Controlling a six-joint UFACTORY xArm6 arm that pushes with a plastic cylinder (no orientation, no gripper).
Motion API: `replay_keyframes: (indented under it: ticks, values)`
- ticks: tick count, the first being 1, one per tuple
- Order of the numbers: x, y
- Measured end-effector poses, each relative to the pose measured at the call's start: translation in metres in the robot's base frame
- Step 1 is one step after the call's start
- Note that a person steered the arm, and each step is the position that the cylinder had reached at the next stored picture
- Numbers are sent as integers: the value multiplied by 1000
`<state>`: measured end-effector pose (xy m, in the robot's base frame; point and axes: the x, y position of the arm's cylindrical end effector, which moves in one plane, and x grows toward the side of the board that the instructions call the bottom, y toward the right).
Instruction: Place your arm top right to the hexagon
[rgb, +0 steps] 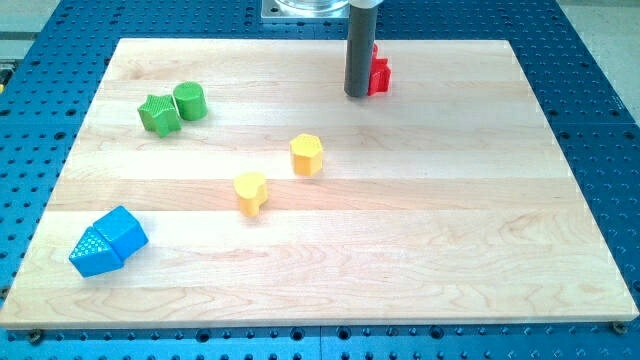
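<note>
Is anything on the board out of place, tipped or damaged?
Nothing stands out. All blocks sit flat on the wooden board, undamaged. My tip touches the red block, partly hiding it, a short way up and right of the yellow hexagon.

My tip (357, 95) sits on the board's upper part, a red block (378, 74) touching its right side. Open wood runs from it down to the yellow hexagon (307, 154); the yellow block (250, 192) stands just beyond, lower left
</note>
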<state>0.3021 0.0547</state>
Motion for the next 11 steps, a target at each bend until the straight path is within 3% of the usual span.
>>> replay_keyframes:
  ticks: [1, 4, 5, 6, 7, 9, 10, 11]
  values:
    - [0, 0]
    - [61, 0]
    - [129, 0]
    - [147, 3]
    - [147, 16]
    - [86, 79]
    - [55, 81]
    - [70, 58]
